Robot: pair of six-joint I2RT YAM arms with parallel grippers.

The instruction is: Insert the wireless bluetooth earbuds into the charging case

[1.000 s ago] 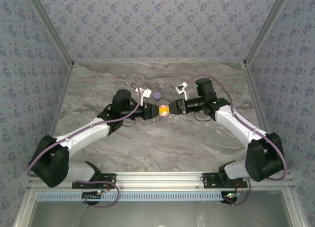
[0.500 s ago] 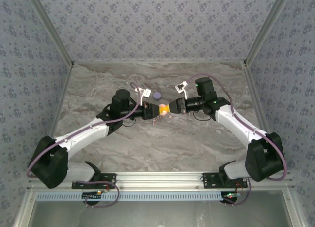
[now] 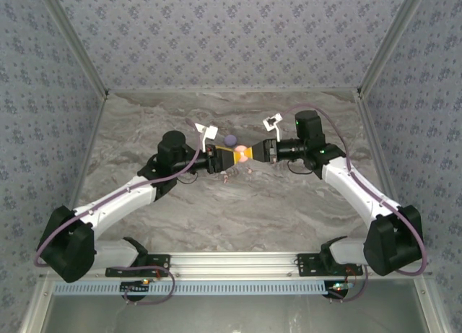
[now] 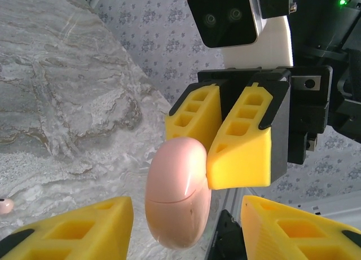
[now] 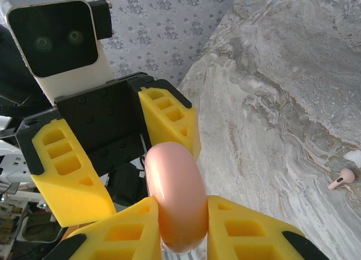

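- Pink and shut along its seam, the case (image 3: 242, 154) is being held over the table (image 3: 289, 203) in the overhead view. The right gripper (image 3: 251, 154) is pinching it, and the left gripper (image 3: 232, 156) is facing it with fingers spread. Over the past second both arms have been rising a little, keeping the meeting point near a lilac case (image 3: 230, 140). The handover looks unfinished, and no bud can go in while the lid is closed. White camera mounts near the wrists are showing no readable writing.
- From the left wrist, the case is hanging between that gripper's wide-open yellow fingers (image 4: 73, 229), apparently touching neither. Its upper end is being clamped by the right gripper's pads (image 4: 242, 153). A pink bud (image 4: 4, 205) is lying on the marble at the frame's edge.
- From the right wrist, the near yellow fingers (image 5: 248, 229) are squeezing the case from both sides. A pink bud (image 5: 341, 179) is lying well apart on the table. No brand is showing on the case.
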